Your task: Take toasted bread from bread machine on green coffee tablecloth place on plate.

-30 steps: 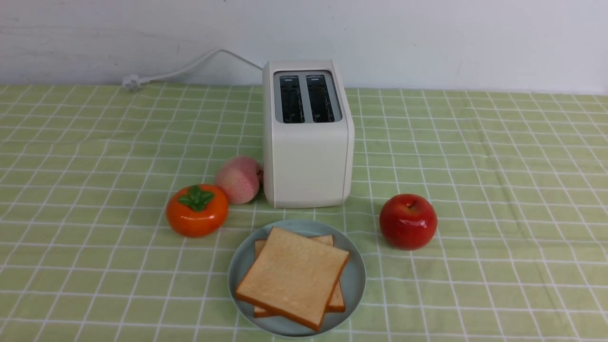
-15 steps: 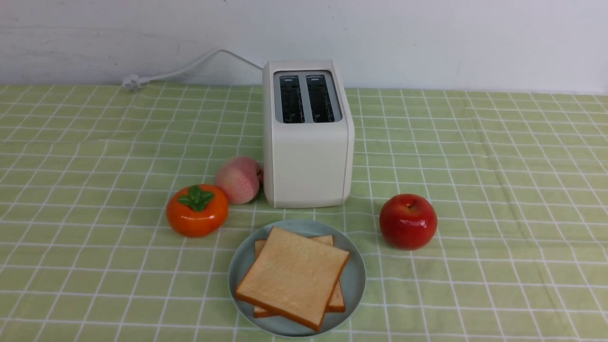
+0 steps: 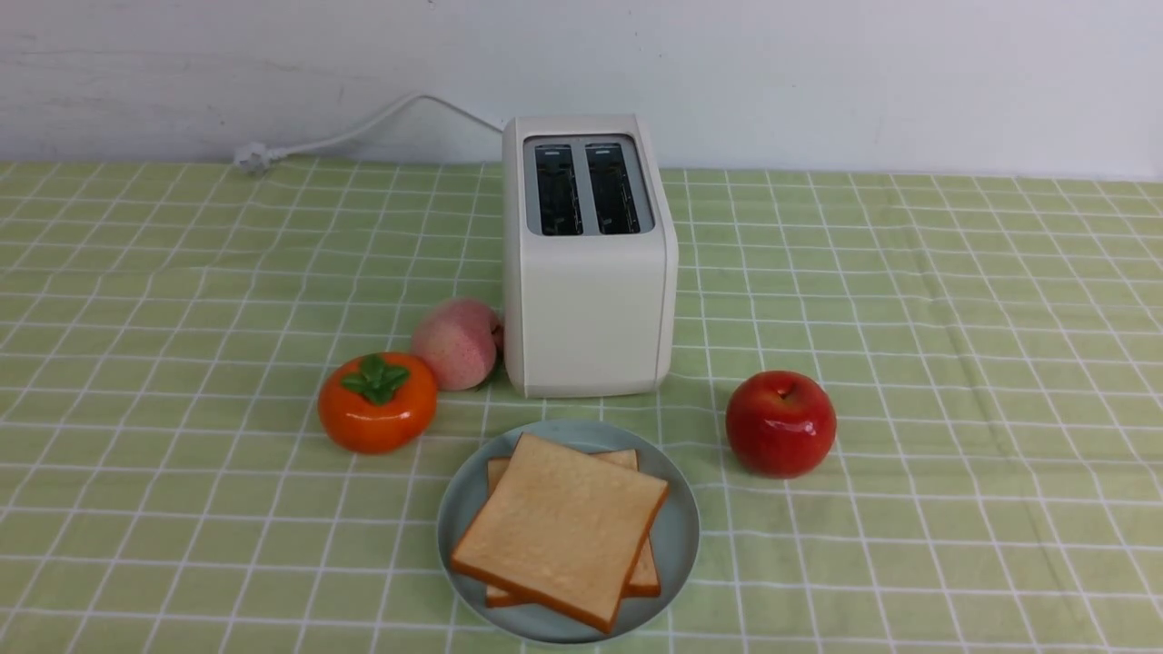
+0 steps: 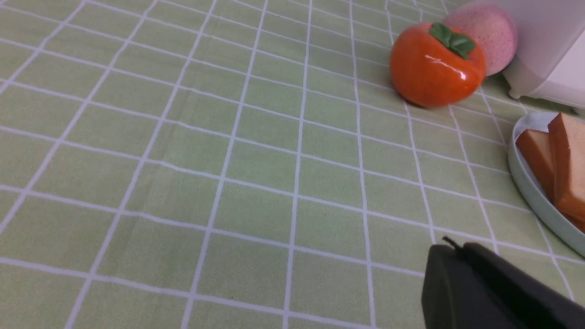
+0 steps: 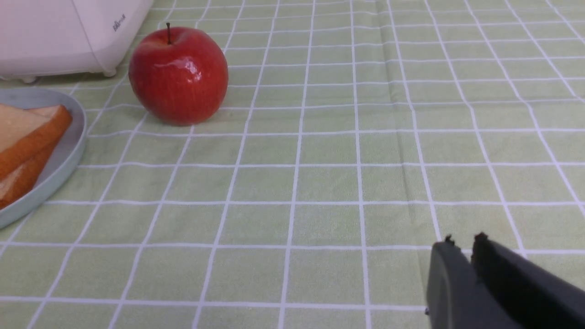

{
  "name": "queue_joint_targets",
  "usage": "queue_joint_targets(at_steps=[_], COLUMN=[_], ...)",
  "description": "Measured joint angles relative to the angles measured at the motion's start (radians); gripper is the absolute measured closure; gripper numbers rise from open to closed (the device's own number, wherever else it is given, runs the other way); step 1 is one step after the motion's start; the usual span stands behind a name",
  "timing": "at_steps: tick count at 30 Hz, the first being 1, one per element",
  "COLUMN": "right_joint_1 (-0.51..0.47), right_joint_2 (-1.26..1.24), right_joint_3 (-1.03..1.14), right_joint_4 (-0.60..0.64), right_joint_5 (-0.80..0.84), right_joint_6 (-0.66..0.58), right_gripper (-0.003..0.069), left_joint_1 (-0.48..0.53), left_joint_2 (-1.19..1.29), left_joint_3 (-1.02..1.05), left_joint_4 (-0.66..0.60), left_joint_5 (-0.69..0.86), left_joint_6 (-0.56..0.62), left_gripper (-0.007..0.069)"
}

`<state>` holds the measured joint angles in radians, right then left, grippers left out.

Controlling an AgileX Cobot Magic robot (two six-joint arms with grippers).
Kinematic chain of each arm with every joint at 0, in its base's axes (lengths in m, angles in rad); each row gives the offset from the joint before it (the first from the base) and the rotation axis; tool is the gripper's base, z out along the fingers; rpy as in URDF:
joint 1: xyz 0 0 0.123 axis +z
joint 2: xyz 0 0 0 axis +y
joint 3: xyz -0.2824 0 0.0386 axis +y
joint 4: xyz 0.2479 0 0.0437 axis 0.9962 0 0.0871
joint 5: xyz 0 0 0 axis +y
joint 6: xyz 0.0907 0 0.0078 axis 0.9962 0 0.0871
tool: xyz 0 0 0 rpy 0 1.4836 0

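We see a light green tablecloth (image 3: 909,563) with thin white lines that make squares, and it has some soft creases. Behind it is a white wall (image 3: 818,82), with faint gray marks on our left side. A white cord (image 3: 363,125) runs from behind the toaster (image 3: 591,309) to a plug (image 3: 253,157) by the wall. We see two slices of toast: the top slice (image 3: 563,531) sits turned on the bottom slice (image 3: 647,577), and both lie on the blue-gray plate (image 3: 677,554) in front of the toaster. A pink peach (image 3: 457,343) and an orange persimmon (image 3: 376,402) sit to our left, and a red apple (image 3: 781,423) sits to our right. In the right wrist view we spot small dark writing (image 5: 119,22) on the toaster, but we cannot read it. The front view shows us two dark slots (image 3: 588,189) on top, which the wrist views do not. The wrist views show us little feet (image 5: 109,72) under the toaster. Only the wrist views show our grippers. The left gripper (image 4: 459,246) has its tips together, and the right gripper (image 5: 465,242) has its tips a little bit apart, with nothing between them. Both are away from the toast.
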<state>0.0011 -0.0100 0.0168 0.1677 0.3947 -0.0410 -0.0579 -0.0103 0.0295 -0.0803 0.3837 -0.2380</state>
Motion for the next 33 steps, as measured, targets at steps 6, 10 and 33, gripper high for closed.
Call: queue_joint_targets(at_steps=[6,10,33], right_joint_1=[0.000,0.000,0.000], right_joint_2=[0.000,0.000,0.000], right_joint_3=[0.000,0.000,0.000], right_joint_4=[0.000,0.000,0.000], right_joint_5=[0.000,0.000,0.000], right_joint_6=[0.000,0.000,0.000], right_gripper=[0.0578,0.0573,0.0545], left_joint_1=[0.000,0.000,0.000], left_joint_2=[0.000,0.000,0.000], left_joint_3=[0.000,0.000,0.000], left_joint_4=[0.000,0.000,0.000], left_joint_5=[0.000,0.000,0.000], left_joint_6=[0.000,0.000,0.000], left_gripper=[0.0628,0.0626,0.0605])
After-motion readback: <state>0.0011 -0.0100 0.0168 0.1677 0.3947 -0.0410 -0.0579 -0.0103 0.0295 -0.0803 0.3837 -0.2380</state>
